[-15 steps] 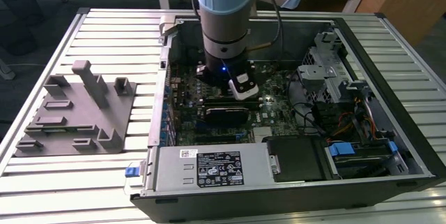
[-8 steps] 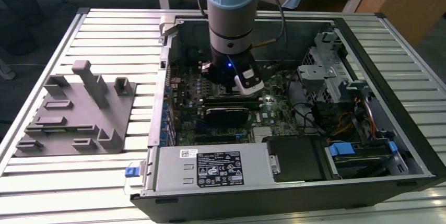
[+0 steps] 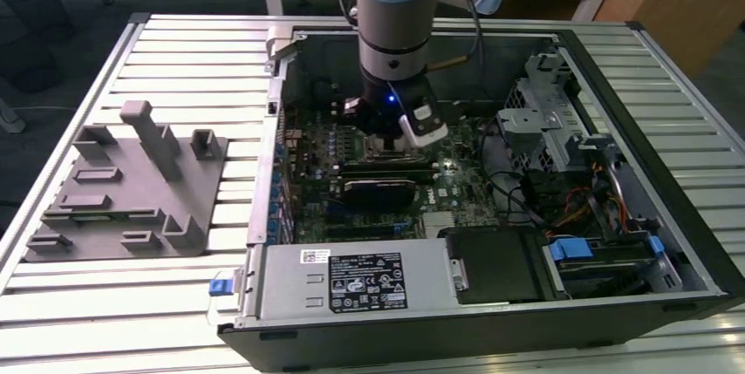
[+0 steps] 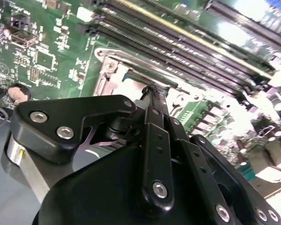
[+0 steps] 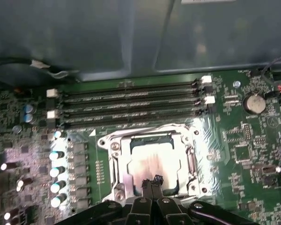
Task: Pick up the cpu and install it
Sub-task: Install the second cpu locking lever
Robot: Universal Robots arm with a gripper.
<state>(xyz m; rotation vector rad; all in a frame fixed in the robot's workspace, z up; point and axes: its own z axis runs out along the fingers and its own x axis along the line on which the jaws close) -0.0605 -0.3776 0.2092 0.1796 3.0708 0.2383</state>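
Pale silver metal marks the cpu (image 5: 152, 161), which lies flat inside the square socket frame (image 5: 113, 161) on the green motherboard (image 5: 243, 154), directly beneath the gripper (image 5: 152, 182). In the first wrist view the black fingertips (image 5: 157, 180) stand pressed together with no gap visible, just over or at the near edge of the chip; whether they touch its top cannot be told. They hold nothing. In the second wrist view the same narrow, closed gripper (image 4: 152, 91) points down at the metal socket frame (image 4: 113, 58), its black linkage plates and screw heads in the foreground. Beyond the gripper, on the far side of the socket, run four long dark memory slots (image 5: 131, 103) with white latches at their ends. To one side of the socket is a row of silver-topped capacitors (image 5: 56, 171); to the other side, farther off, is a round coin cell (image 5: 254, 104). In the exterior view the arm (image 3: 396, 25) reaches straight down into the open black computer case (image 3: 652, 243), the gripper (image 3: 390, 140) low over the board, with a black ribbed module (image 3: 375, 191) just below it in that view. The case lies on a slatted metal desk (image 3: 174, 60). Well apart from the gripper, toward the exterior view's left, a grey plastic block with upright posts (image 3: 128, 187) rests on the desk.
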